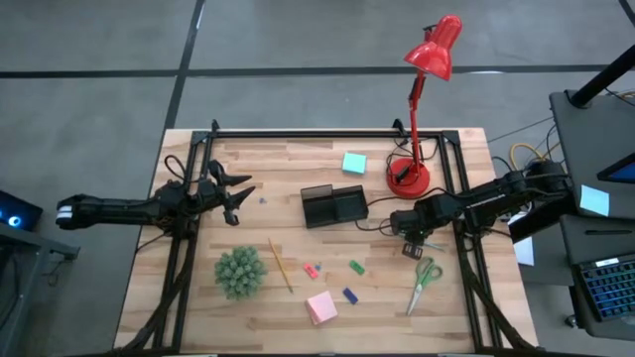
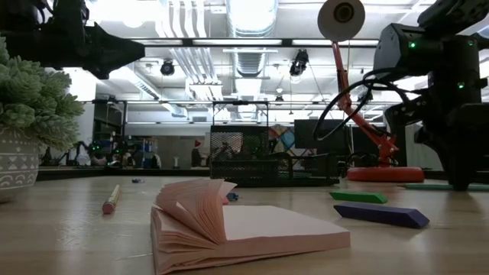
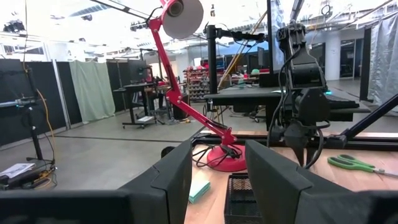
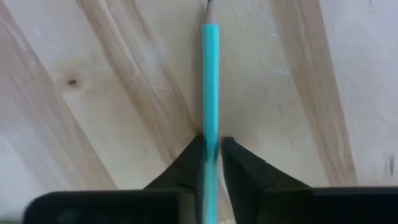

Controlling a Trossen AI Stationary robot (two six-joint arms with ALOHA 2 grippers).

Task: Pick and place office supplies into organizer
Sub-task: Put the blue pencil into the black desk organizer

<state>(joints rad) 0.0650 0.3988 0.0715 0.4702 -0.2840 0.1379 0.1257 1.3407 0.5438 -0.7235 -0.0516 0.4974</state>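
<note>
Teal pen (image 4: 211,81) lies flat on the wooden tabletop (image 1: 298,307), at 4 o'clock from the organizer (image 1: 333,205); we see the right gripper (image 4: 211,158) jaws pinching it. Left gripper (image 1: 238,194) jaws stand open, empty.

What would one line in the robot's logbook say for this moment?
right claw: closed on teal pen, down at table | left claw: open, empty, waiting at left | organizer: nothing seen inside
</note>
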